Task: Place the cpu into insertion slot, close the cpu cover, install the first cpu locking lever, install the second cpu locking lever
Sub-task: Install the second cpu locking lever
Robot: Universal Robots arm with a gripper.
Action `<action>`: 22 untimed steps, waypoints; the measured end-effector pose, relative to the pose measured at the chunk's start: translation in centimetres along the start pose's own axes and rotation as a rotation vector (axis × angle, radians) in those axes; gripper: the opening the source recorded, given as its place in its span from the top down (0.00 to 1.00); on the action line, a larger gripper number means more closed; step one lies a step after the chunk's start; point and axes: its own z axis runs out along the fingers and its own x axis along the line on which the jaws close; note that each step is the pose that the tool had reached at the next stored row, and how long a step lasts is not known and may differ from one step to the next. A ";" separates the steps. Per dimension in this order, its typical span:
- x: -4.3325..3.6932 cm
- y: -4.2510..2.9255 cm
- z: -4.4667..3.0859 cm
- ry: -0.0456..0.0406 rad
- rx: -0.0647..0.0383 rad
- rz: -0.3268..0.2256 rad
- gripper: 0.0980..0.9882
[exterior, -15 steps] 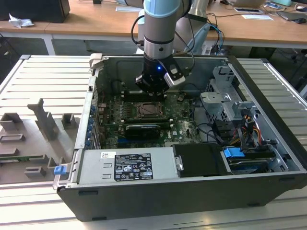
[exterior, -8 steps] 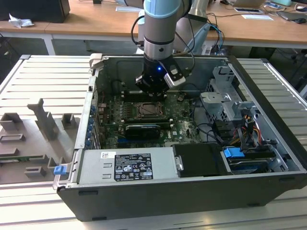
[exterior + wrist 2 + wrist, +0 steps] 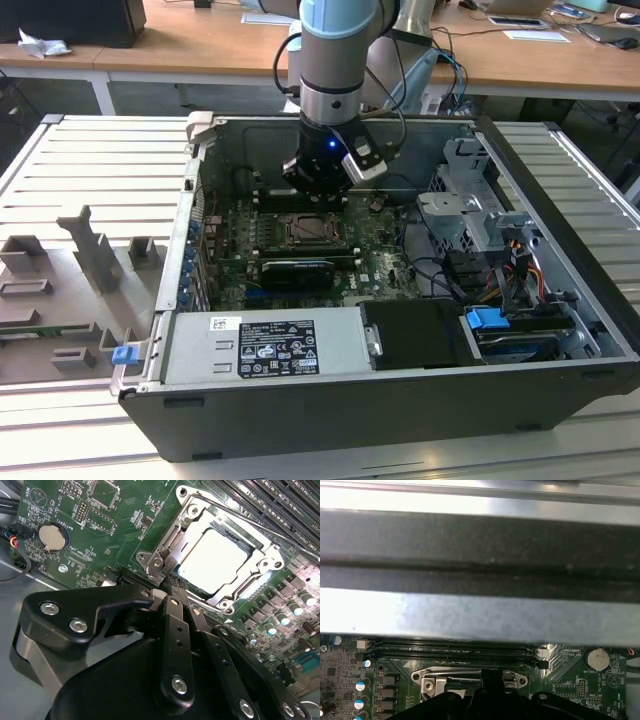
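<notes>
The cpu (image 3: 212, 557) lies flat in its socket (image 3: 303, 232) on the green motherboard, its pale metal top showing through the window of the cpu cover (image 3: 262, 562). The silvery cover is folded down over it and also shows in the first wrist view (image 3: 435, 672). A thin wire lever (image 3: 245, 525) runs along one side of the socket. My gripper (image 3: 169, 582) is shut with nothing in it, its tips down at one corner of the socket, next to a lever hook. In the exterior view the gripper (image 3: 318, 190) hangs just behind the socket.
The open computer case surrounds the work: a power supply (image 3: 265, 345) in front, a drive cage (image 3: 470, 200) and cables (image 3: 500, 270) at the exterior view's right. Memory slots (image 3: 280, 505) and a coin battery (image 3: 52, 537) flank the socket. A case wall (image 3: 480, 615) stands close.
</notes>
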 end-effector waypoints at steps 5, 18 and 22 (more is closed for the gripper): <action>0.00 -0.07 -0.01 0.0000 0.000 0.000 0.99; 0.02 -0.55 -0.03 0.0000 0.000 0.000 0.99; 0.02 -0.61 -0.04 0.0000 0.000 0.000 0.99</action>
